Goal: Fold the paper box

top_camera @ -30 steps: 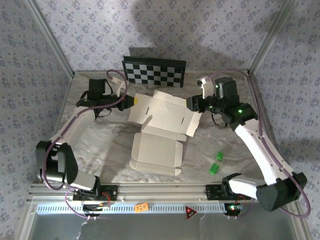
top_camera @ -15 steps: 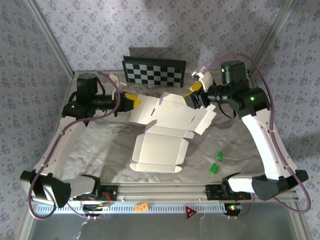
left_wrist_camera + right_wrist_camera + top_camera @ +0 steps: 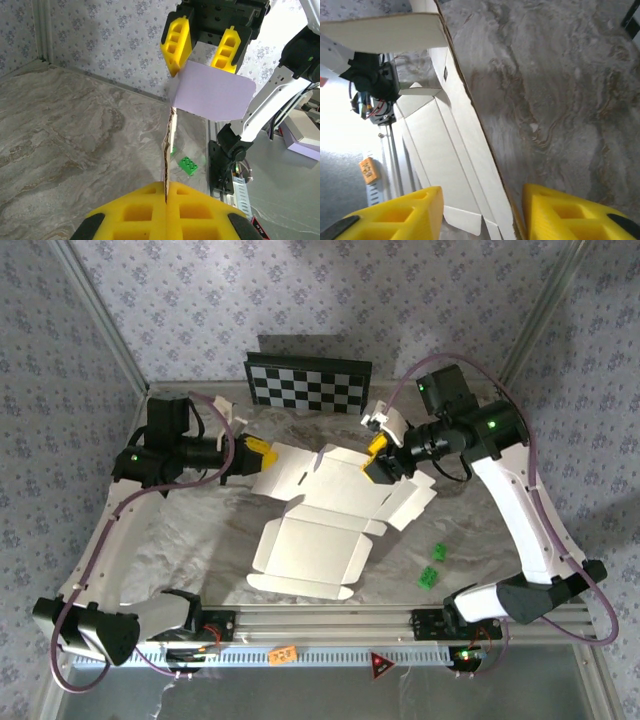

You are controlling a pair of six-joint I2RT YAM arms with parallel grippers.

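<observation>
A: Starting at the left, what is the left tool [image 3: 258, 453] doing?

B: It is pinching together on a flap at the 10 o'clock corner of the paper box [image 3: 310, 540]. From the left wrist, the card's edge is running straight into the seam between its yellow pads [image 3: 130, 215].

A: And where is the box?

B: It is held up in the air over mid-counter, cream face up. Its near panel is hanging in the air, and the far flaps are standing up off it between the two tools.

A: What is standing around it?

B: A black-and-white checkerboard panel [image 3: 308, 385] is standing at the far edge, at 12 o'clock from the box and apart from it. The right tool [image 3: 380, 458] is hovering at the box's 2 o'clock with its fingers apart. A panel edge is passing between them, closer to one finger, but I cannot tell whether it is touching. Two small green blocks [image 3: 438, 552] are lying at 4 o'clock, well apart from the card.

A: Is anything getting in the way?

B: The raised sheet itself is lying between the tools. The left wrist camera is catching the right tool's yellow fingers just above a lavender flap [image 3: 210, 95].

A: And the surface and the room?

B: The counter is showing a grey-beige marbled pattern. An aluminium rail [image 3: 330, 625] is running along its near edge at 6 o'clock, carrying an orange tag [image 3: 283, 651]. Floral wallpaper [image 3: 320, 290] is closing in three sides, and metal posts [image 3: 100, 315] are slanting up at the far corners.
</observation>
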